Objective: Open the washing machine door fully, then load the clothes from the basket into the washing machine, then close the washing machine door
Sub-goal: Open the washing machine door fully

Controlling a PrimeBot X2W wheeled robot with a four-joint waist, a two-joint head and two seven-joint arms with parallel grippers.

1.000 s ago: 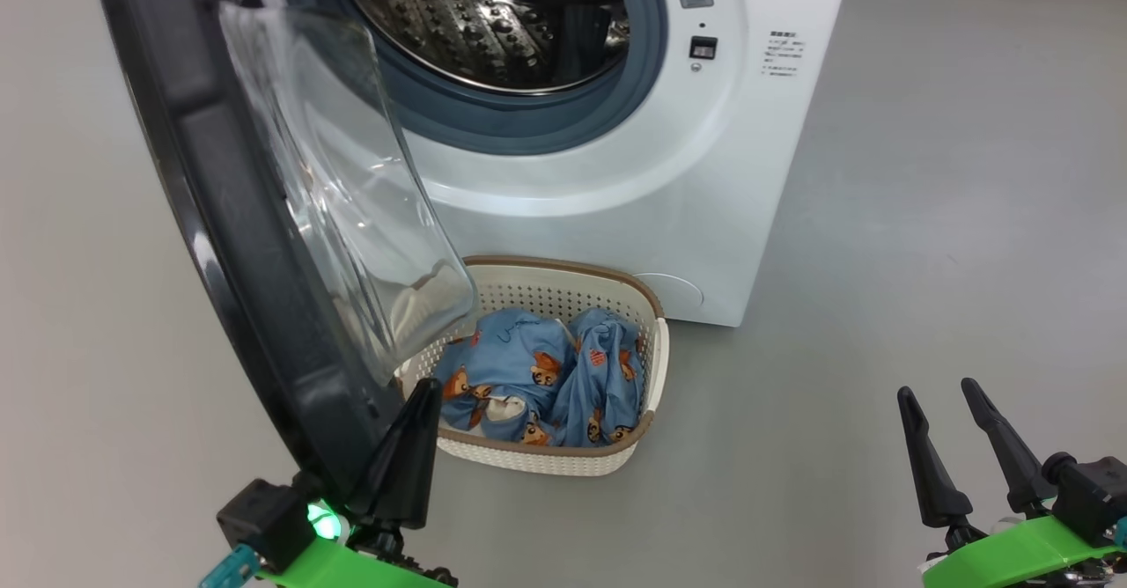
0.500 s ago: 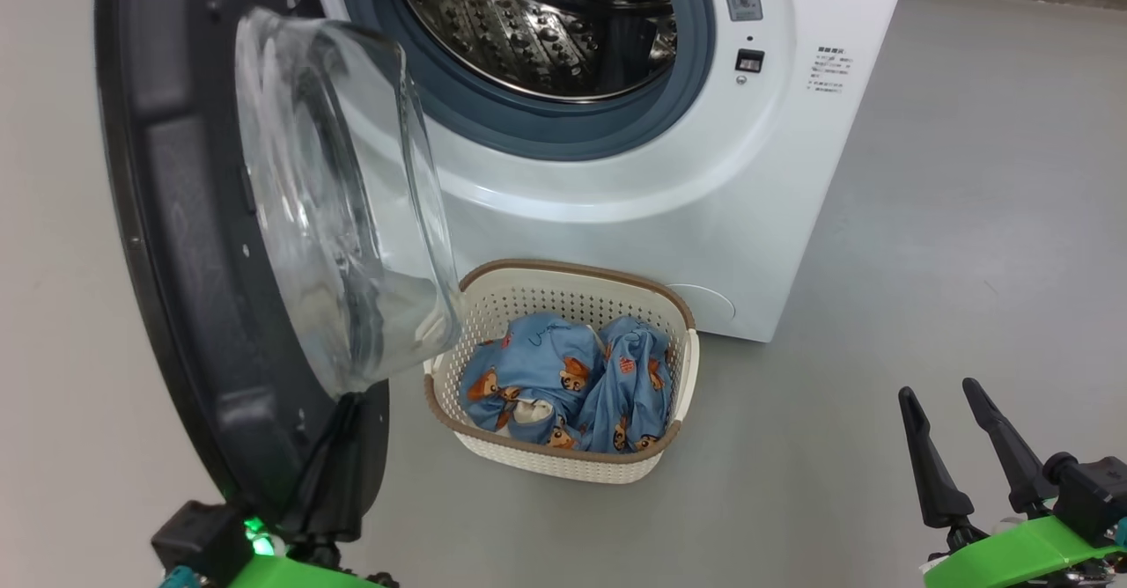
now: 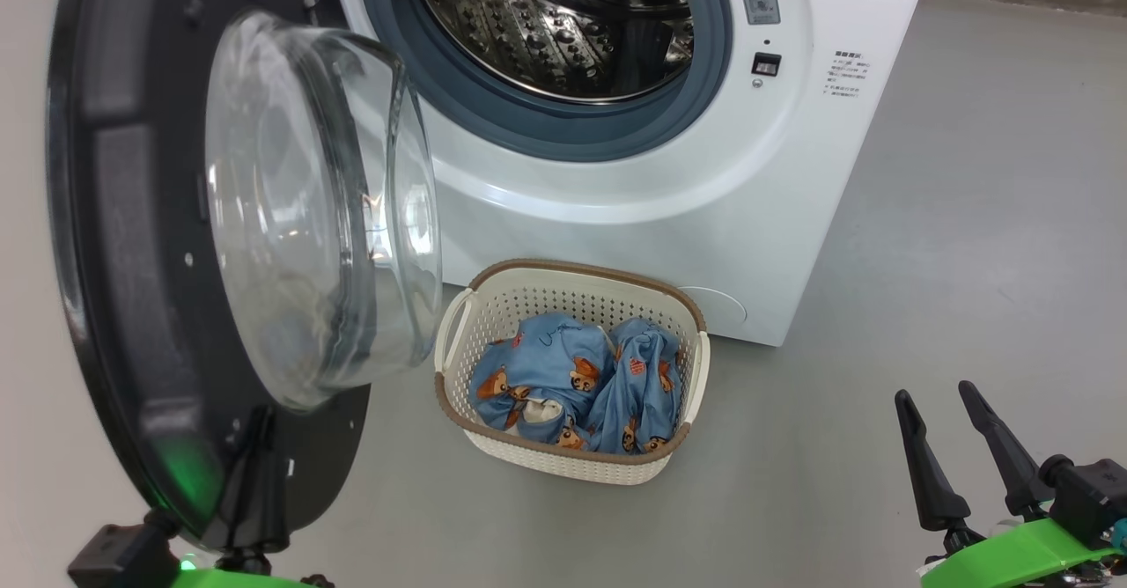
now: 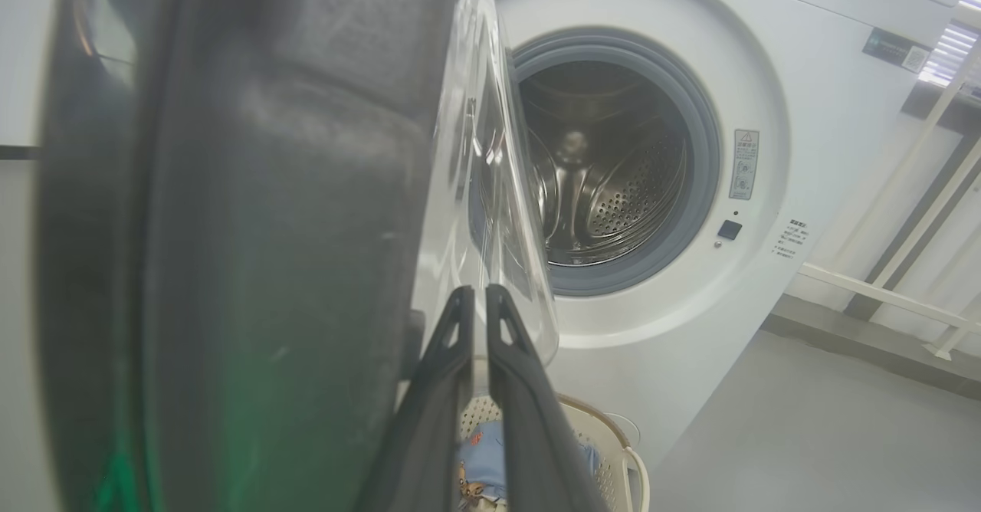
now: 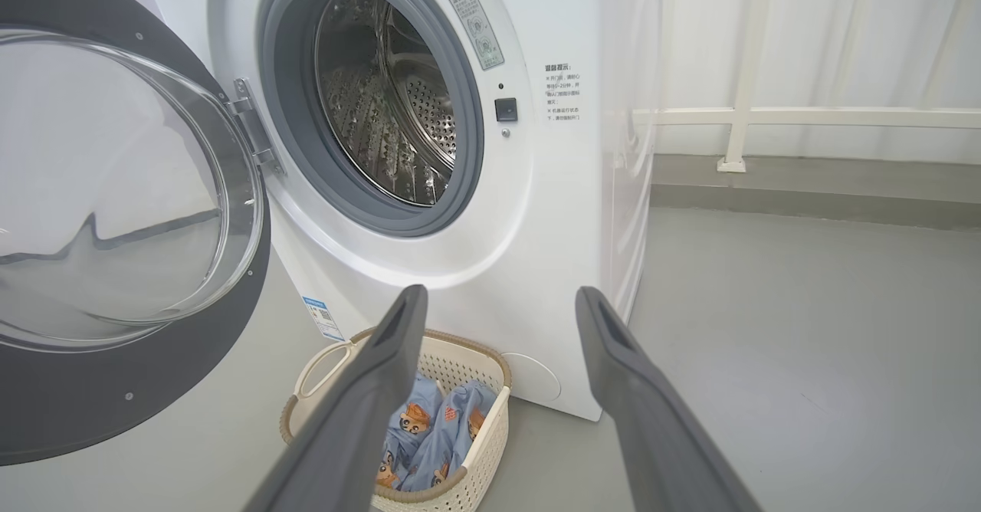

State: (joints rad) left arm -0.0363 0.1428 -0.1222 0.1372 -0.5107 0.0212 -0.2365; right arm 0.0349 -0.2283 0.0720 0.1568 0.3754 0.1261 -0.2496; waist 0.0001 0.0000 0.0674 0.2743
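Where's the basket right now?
Head view, lower centre: the basket sits on the floor before the washing machine, below its drum, just right of the open door.

Before you, a smooth grey floor stretches away to the right. At its far edge, in the right wrist view, a white railing runs level in front of pale pleated sheeting, one post standing on a darker grey kerb.
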